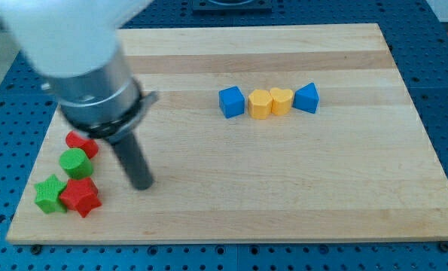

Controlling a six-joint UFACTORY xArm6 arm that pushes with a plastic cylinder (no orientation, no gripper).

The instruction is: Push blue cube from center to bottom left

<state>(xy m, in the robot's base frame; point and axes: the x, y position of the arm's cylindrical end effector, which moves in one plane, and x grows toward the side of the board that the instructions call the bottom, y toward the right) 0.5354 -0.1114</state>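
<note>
The wooden board (284,196) serves as the landmark here. My tip (142,184) rests on its lower left part, just to the view's right of a cluster of four blocks; there is no pincer on this rod, so nothing is clenched or grasped, and the tip touches no block that I can make out. The upper part of the rod runs into a wide grey and white arm housing (80,53), which is blurred and covers the board's upper left corner, so whatever lies beneath it is hidden.

The blue cube (231,102) sits a little above the board's middle, at the left end of a short row. Just beside it to the view's right is a yellow block (260,104) whose outline looks roughly hexagonal, then a yellow heart-like block (281,100) touching that one, then a blue block (306,98) with a sloped, roughly triangular top at the row's right end. Whether the blue cube actually touches its yellow neighbour is hard to tell.

Near the board's lower left edge, a red block (81,144) is partly hidden behind the arm housing, so its shape cannot be made out. Below it sits a green cylinder (74,162), then a green star (50,193) and a red star (80,196) side by side, touching each other. The tip is well apart from the blue cube.
</note>
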